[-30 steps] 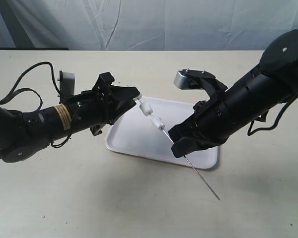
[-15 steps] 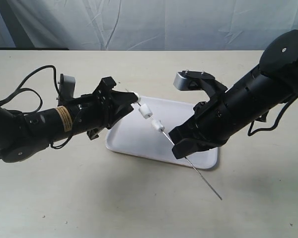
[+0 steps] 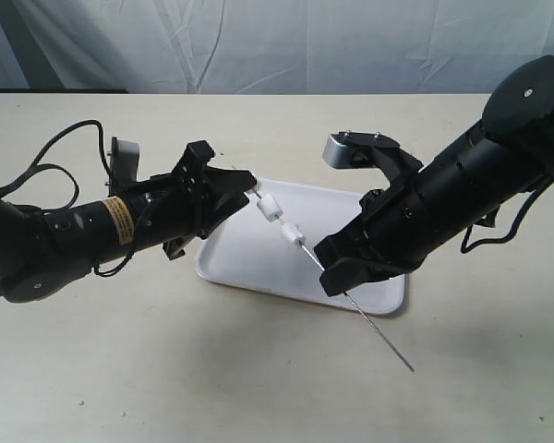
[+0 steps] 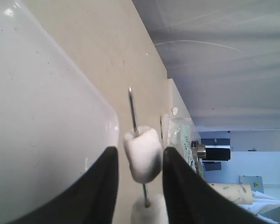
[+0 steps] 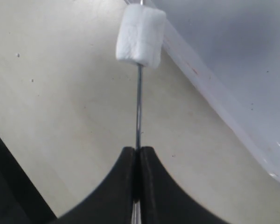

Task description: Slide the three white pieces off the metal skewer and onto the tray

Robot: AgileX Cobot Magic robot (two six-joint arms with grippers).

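Above the tray [image 3: 249,269], the skewer [image 3: 380,325] slants from the right claw [image 3: 332,273], clenched on its shaft, up to a free tip at the left claw [image 3: 250,185]. All three pieces [image 3: 270,209] are threaded on that upper stretch. The left claw is released, its fingers [image 4: 104,186] flanking the top piece [image 4: 142,154], so the pull should probably run along the rod toward the tip.

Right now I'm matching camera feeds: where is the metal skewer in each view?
Exterior: metal skewer slants across the middle, over the tray.
Left wrist: runs through the white piece inside the left claw.
Right wrist: centre, pinched in the right claw.
Shared landmark: the tray.
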